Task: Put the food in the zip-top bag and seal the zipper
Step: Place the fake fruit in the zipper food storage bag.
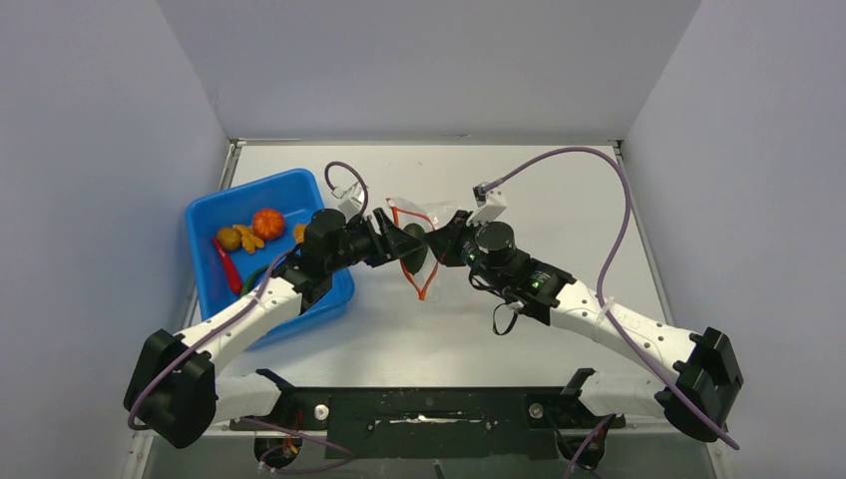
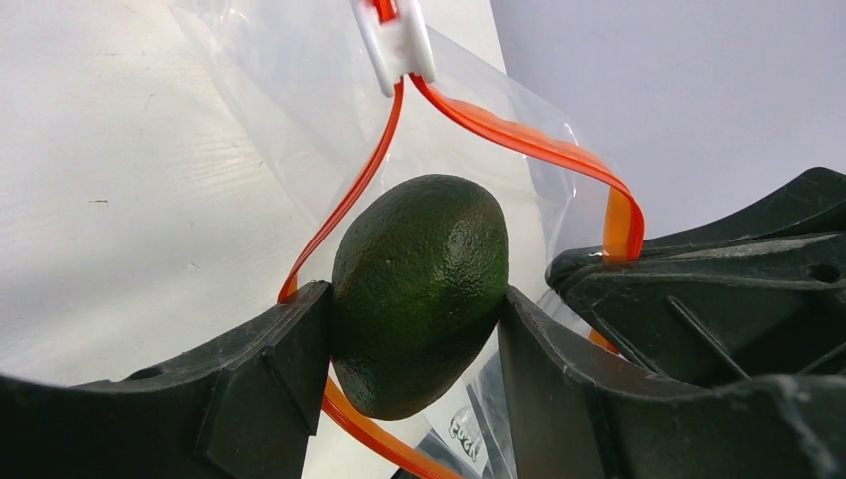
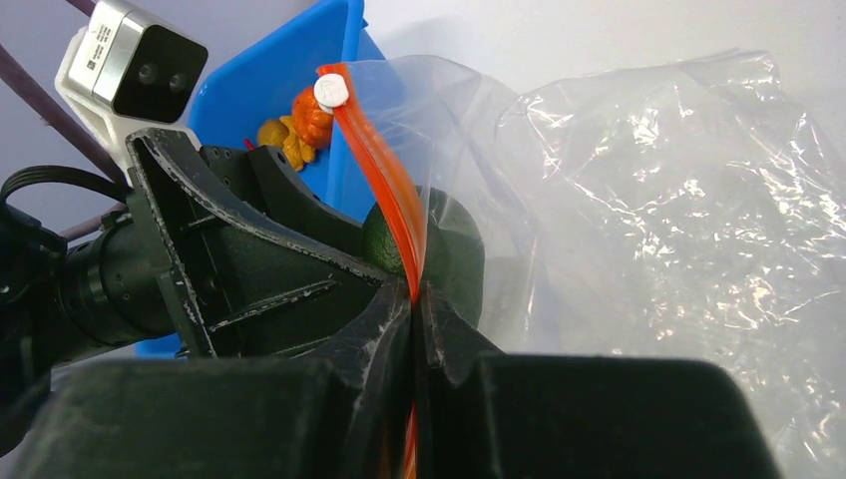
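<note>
My left gripper (image 2: 417,329) is shut on the dark green oval piece (image 2: 419,289) and holds it at the open mouth of the clear zip-top bag (image 3: 638,200). The red-orange zipper (image 2: 519,140) loops around the piece, with a white slider (image 2: 394,45) at the top. My right gripper (image 3: 414,299) is shut on the zipper strip (image 3: 384,170) and holds the bag's mouth up. In the top view both grippers meet at the bag (image 1: 414,225) mid-table. The orange fruit (image 1: 267,222), yellow-brown lumps (image 1: 239,238) and red chili (image 1: 227,267) lie in the blue tray.
The blue tray (image 1: 205,215) stands at the left, under my left arm. Grey walls close in the table on the left, back and right. A black bar runs along the near edge between the arm bases.
</note>
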